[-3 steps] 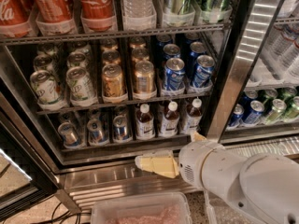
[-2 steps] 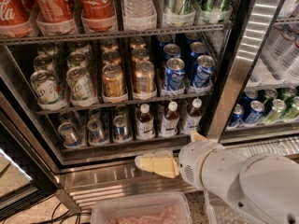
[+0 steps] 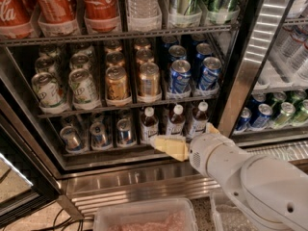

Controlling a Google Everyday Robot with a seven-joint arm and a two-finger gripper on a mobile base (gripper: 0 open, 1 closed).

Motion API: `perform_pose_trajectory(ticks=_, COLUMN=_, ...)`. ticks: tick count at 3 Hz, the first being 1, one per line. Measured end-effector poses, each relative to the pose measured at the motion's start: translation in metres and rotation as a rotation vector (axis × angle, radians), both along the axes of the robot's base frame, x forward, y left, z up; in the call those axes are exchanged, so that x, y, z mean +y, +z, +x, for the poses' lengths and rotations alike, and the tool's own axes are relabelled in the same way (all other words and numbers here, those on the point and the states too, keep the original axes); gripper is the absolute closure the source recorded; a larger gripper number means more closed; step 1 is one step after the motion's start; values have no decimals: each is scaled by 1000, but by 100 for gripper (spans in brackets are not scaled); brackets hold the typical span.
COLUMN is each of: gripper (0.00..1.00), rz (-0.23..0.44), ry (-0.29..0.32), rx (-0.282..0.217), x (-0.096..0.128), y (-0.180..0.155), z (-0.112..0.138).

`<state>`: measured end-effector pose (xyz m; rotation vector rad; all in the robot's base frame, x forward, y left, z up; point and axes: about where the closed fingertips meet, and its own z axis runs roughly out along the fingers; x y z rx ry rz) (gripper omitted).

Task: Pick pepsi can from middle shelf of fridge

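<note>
Several blue pepsi cans stand in two rows at the right end of the middle shelf (image 3: 120, 104); the front two are the left one (image 3: 179, 76) and the right one (image 3: 209, 72). Gold cans (image 3: 148, 81) and white-green cans (image 3: 84, 86) fill the rows to their left. My gripper (image 3: 164, 146), cream-coloured on a white arm (image 3: 250, 182), points left in front of the fridge's bottom shelf. It is below the pepsi cans, level with the small bottles, and holds nothing that I can see.
Red Coca-Cola cans (image 3: 98, 4) and a water bottle fill the top shelf. Small white-capped bottles (image 3: 175, 121) and cans stand on the bottom shelf. The black door frame (image 3: 245, 76) rises right of the pepsi cans. A plastic tub (image 3: 144, 215) sits below, and a second cooler stands at the right.
My gripper and arm have moved in toward the bottom shelf at about the same height. The cans have not moved.
</note>
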<state>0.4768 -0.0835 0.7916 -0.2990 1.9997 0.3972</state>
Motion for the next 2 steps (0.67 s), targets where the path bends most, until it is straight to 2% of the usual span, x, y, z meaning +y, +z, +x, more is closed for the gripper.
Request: perform_pose_trajectory(ticks=2, gripper=0, rz=68, ry=-152, rx=-124, x=-29, y=-8, z=65)
